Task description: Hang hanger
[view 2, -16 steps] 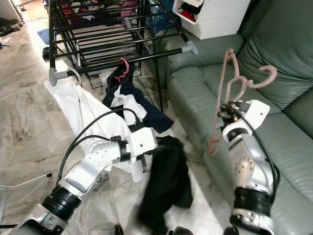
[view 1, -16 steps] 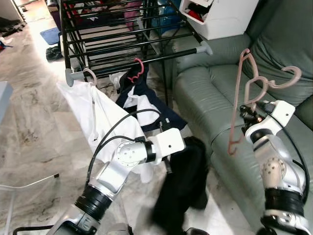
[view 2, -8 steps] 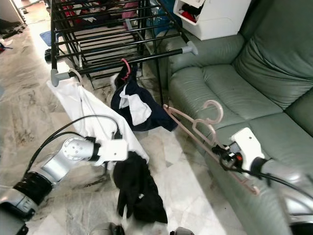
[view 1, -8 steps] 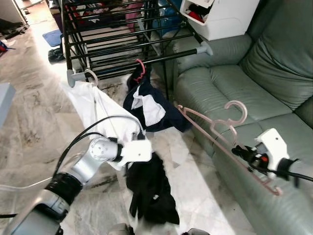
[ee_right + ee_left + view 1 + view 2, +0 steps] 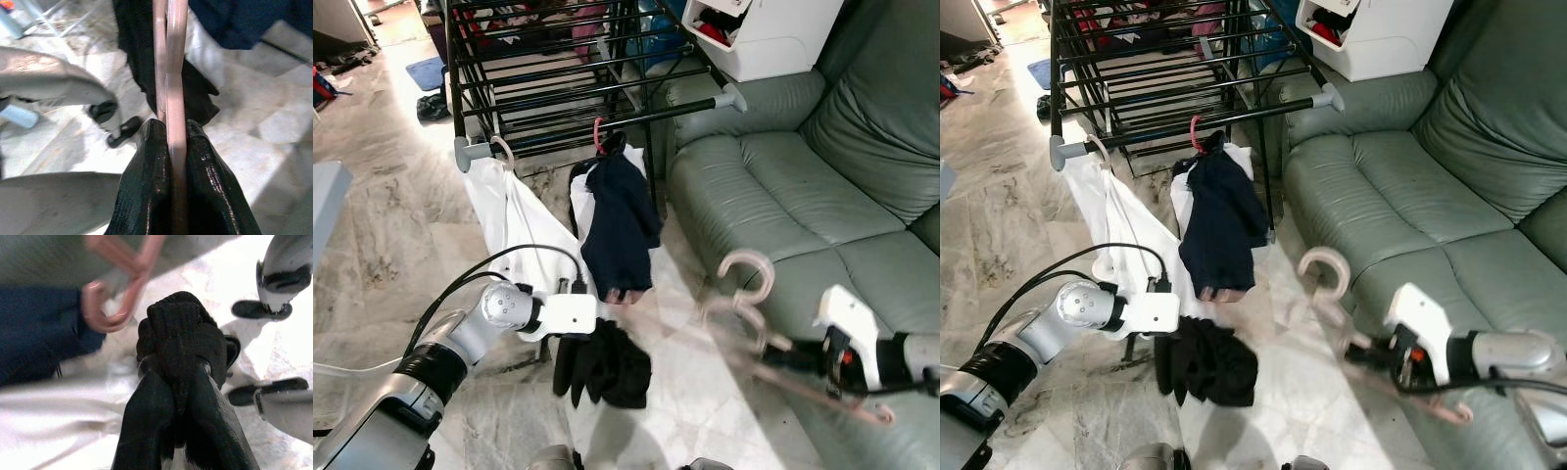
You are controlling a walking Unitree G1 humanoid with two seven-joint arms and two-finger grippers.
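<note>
While our right pincer [image 5: 171, 142] is clamping the pink hanger [image 5: 169, 58] low beside the sofa [image 5: 773, 196], no longer raised upright, we are pinching the black garment [image 5: 178, 340] in our left pincer [image 5: 173, 382], bringing both together below the drying rack [image 5: 558, 88].

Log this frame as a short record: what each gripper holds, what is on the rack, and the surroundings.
left gripper: shut on black garment, low over the floor
right gripper: shut on pink hanger, held low beside the sofa, blurred
rack: navy garment on a red hanger; white garment on another hanger
floor: marble tiles
</note>
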